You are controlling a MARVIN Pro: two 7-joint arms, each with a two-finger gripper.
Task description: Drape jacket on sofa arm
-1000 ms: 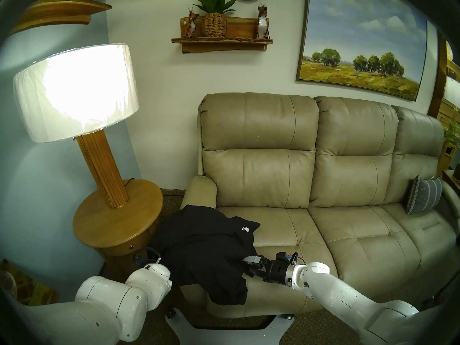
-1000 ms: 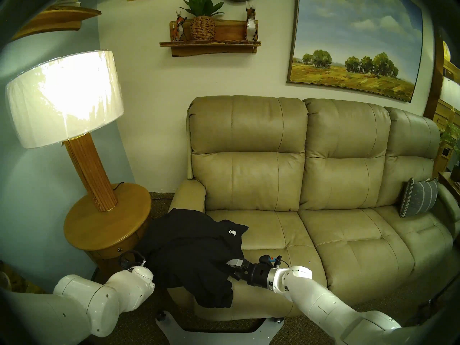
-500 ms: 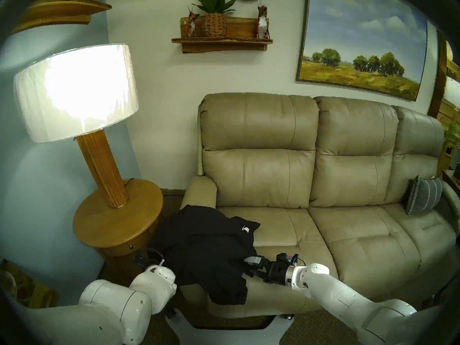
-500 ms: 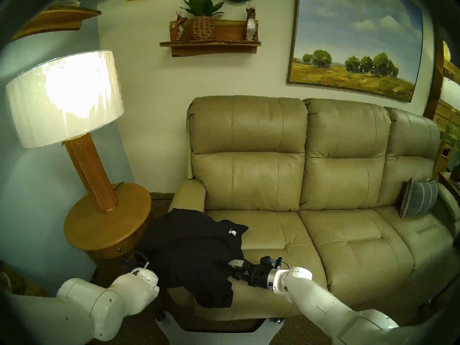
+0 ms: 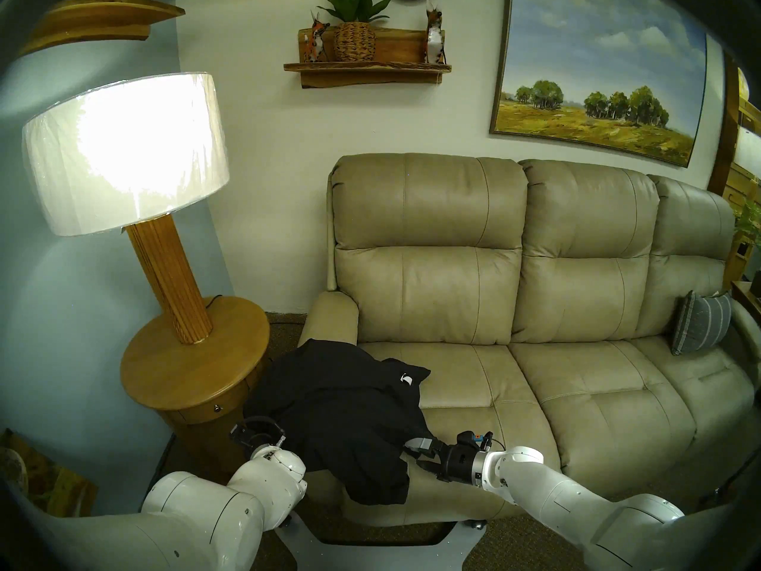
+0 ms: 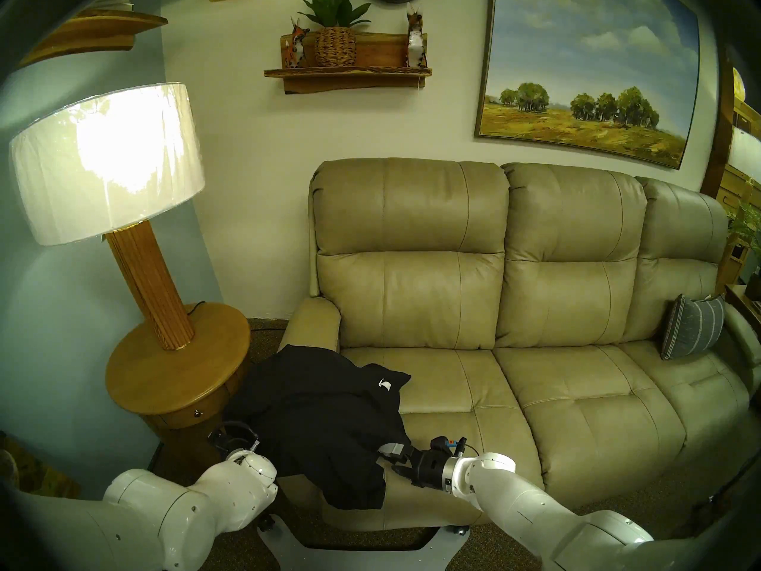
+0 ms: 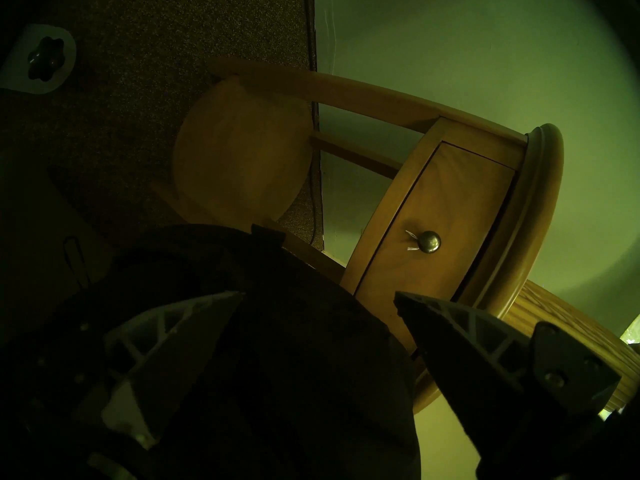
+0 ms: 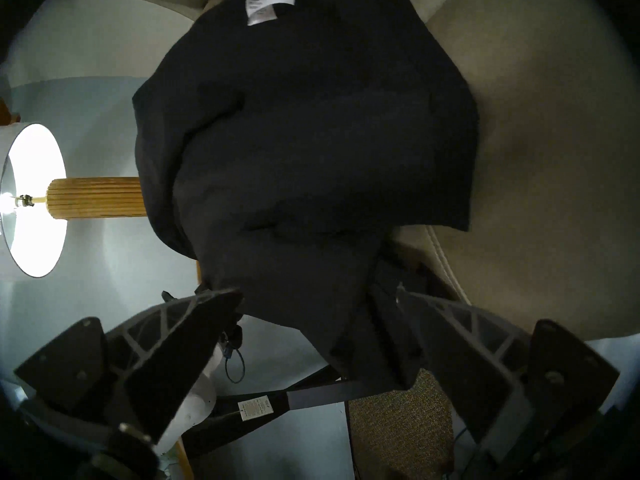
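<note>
Now the jacket (image 5: 341, 417) lies over the sofa arm (image 5: 329, 319), both claws released beside it.

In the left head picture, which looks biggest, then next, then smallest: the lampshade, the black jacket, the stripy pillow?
1. Lampshade, though it sits nearer the camera, so that may flatter it.
2. Jacket, looking nearly as big.
3. Pillow, clearly smallest, and farthest away.

The side table (image 5: 193, 364) crowds the draped sofa arm (image 5: 331, 316) (seat cushions (image 5: 584, 397) beyond lie open).
</note>
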